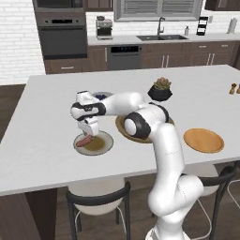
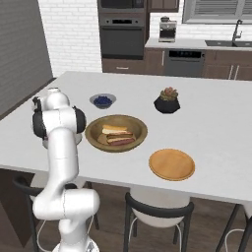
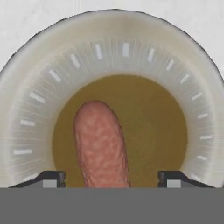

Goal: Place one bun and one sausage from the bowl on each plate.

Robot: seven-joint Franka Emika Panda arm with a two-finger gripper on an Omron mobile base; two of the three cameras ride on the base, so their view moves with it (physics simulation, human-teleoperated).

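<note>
The grey-rimmed plate [image 3: 127, 39] with an olive-brown centre lies under my hand. A pink sausage [image 3: 101, 146] rests on its centre, between the fingertips [image 3: 54, 178] of my gripper [image 3: 113, 179]. The gripper is open, with gaps on both sides of the sausage. From the left base view, the gripper [image 1: 88, 132] hangs just above that plate [image 1: 104, 145], and the sausage [image 1: 84, 140] lies on the plate's left part. The wooden bowl [image 2: 93, 129] holds buns [image 2: 114, 129] and a sausage [image 2: 122, 141]. The orange plate [image 2: 172, 164] is bare.
A small grey bowl of dark berries [image 2: 103, 101] and a black pot with a plant [image 2: 167, 101] stand behind the wooden bowl. My arm's elbow [image 1: 140, 124] covers most of the wooden bowl in the left base view. Stools stand at the near counter edge [image 1: 70, 185].
</note>
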